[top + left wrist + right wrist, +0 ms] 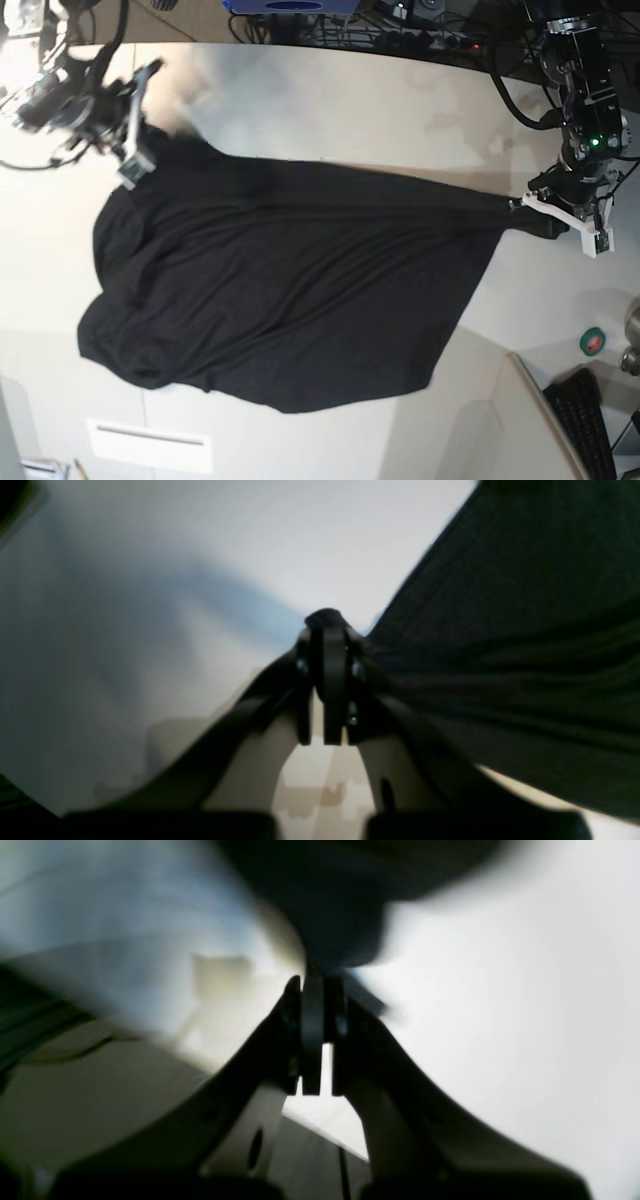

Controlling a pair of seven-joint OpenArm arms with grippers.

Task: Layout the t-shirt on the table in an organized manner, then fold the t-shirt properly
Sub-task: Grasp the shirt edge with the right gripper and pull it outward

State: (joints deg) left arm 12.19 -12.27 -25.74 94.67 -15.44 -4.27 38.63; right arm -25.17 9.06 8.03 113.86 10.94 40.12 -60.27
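The black t-shirt [290, 280] lies stretched across the off-white table [350, 110], pulled taut between my two grippers, and no print shows. On the right of the base view, my left gripper [548, 222] is shut on a gathered corner of the shirt. In the left wrist view the left gripper [327, 622] pinches a tuft of fabric, and the t-shirt [510, 655] fans out to its right. At the upper left of the base view, my right gripper [138, 160] is shut on the opposite end. The right wrist view is blurred; there the right gripper [320, 982] is shut under dark t-shirt fabric [335, 905].
A green tape roll [593, 341] and a black keyboard [590, 425] sit at the lower right. A white label [150, 445] lies near the front edge. Cables [400, 30] run along the back edge. Seam lines [480, 350] cross the tabletop near the shirt's lower hem.
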